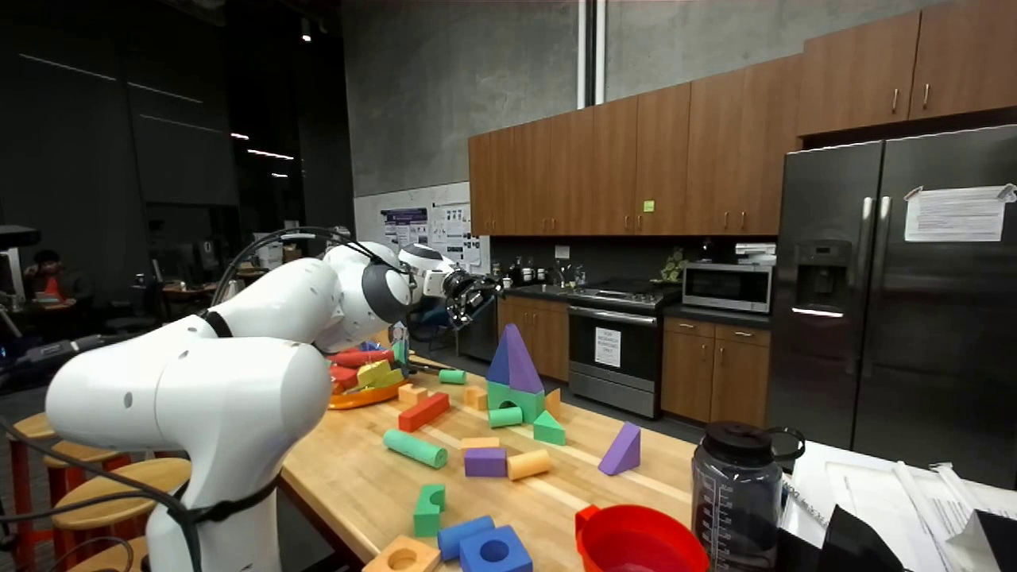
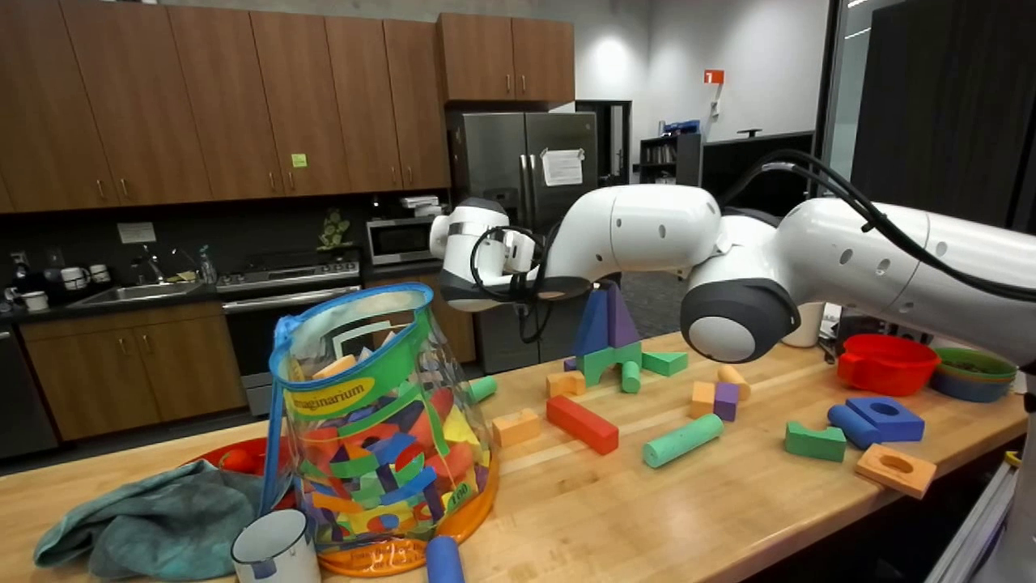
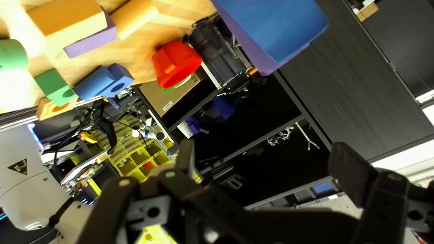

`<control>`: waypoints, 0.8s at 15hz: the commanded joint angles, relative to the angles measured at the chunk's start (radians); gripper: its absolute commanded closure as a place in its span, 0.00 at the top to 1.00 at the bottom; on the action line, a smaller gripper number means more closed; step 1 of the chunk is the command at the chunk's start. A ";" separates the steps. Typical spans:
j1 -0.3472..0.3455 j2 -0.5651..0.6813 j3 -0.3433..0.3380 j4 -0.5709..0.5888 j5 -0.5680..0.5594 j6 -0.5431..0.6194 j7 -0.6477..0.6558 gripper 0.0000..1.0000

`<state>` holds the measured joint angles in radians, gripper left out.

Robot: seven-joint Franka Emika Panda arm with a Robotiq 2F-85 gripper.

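The black two-fingered gripper (image 3: 266, 159) is hovering with its jaws standing wide apart. In the wrist view, a blue triangular block (image 3: 278, 22) is looming at twelve o'clock from it. In an exterior view, that block and a purple triangular block (image 1: 525, 364) are standing side by side at the gripper's five o'clock, resting on a green arch-shaped block (image 1: 530, 405).

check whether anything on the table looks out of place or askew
The orange block with a round hole looks odd: it lies at the edge of the table, and a corner seems to jut past it, so it could get knocked off. The block tower stands upright.
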<state>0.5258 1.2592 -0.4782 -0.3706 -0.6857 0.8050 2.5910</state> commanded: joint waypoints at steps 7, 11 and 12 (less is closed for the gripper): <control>0.021 -0.001 0.087 0.008 -0.021 0.022 -0.011 1.00; 0.024 -0.001 0.093 0.001 -0.023 0.036 0.010 1.00; 0.023 0.001 0.094 0.004 -0.025 0.039 0.008 1.00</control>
<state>0.5528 1.2600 -0.3981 -0.3701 -0.6958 0.8472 2.6013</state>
